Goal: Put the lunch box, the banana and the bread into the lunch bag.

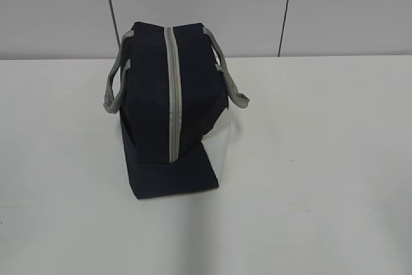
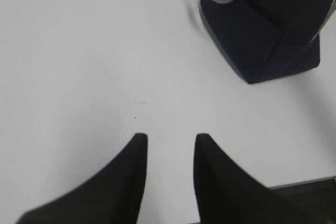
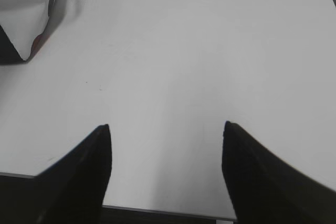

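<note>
Exterior view: the lunch bag (image 1: 170,111) stands alone on the white table (image 1: 322,159), slightly toward 10 o'clock of centre, grey zipper strip (image 1: 172,94) running along its top and apparently zipped; no lunch box, banana or bread shows in any view. Fabric looks soft and light, likely to sag, so the grey handles (image 1: 114,91) or zipper end seem the best holds. Left gripper (image 2: 170,140) stands partly open and empty, right gripper (image 3: 167,129) wide open and empty, both over bare table.

The large navy-blue fabric lunch bag (image 1: 168,114) stands on the white table (image 1: 322,159), left of the middle and toward the rear wall (image 1: 322,11). Its grey zipper strip (image 1: 172,94) runs along the top, with one grey webbing handle (image 1: 114,88) hanging at either side.
</note>
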`<state>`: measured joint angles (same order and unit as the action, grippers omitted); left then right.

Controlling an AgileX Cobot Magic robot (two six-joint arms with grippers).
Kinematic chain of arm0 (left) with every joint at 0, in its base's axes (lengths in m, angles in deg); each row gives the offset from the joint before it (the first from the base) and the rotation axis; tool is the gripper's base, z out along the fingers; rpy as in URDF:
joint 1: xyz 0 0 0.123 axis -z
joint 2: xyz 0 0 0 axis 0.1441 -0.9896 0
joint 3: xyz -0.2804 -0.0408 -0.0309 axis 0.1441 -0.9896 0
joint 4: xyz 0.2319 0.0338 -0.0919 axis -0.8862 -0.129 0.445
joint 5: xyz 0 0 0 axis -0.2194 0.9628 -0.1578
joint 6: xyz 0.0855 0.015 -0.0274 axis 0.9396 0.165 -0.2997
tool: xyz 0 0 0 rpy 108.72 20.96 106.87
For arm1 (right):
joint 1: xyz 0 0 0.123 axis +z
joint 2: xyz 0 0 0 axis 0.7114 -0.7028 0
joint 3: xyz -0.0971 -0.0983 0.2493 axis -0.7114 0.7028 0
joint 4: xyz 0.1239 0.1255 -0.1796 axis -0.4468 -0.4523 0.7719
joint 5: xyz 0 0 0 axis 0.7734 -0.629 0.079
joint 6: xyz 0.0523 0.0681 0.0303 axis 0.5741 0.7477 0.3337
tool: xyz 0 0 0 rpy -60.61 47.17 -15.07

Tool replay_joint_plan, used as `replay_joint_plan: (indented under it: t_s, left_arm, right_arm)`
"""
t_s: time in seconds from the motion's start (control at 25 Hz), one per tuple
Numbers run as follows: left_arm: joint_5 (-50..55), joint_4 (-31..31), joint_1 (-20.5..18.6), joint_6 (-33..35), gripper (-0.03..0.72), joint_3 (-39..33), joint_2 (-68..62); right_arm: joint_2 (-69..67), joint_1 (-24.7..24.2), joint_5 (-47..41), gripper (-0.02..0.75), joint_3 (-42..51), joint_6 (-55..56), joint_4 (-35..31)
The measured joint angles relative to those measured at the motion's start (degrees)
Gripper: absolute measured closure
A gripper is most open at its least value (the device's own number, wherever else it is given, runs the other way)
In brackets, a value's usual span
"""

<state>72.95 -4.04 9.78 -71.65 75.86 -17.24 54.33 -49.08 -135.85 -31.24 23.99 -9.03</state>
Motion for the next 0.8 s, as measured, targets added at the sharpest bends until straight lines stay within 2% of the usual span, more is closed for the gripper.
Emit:
replay_joint_plan:
  t_s: [0.24, 0.8]
  left_arm:
    - [0.0, 0.0, 0.0, 0.0, 0.454, 0.0, 4.0]
    - [0.0, 0.0, 0.0, 0.0, 0.454, 0.0, 4.2]
  right_arm:
    - [0.0, 0.0, 0.0, 0.247, 0.0, 0.0, 0.0]
    - [0.0, 0.0, 0.0, 0.247, 0.0, 0.0, 0.0]
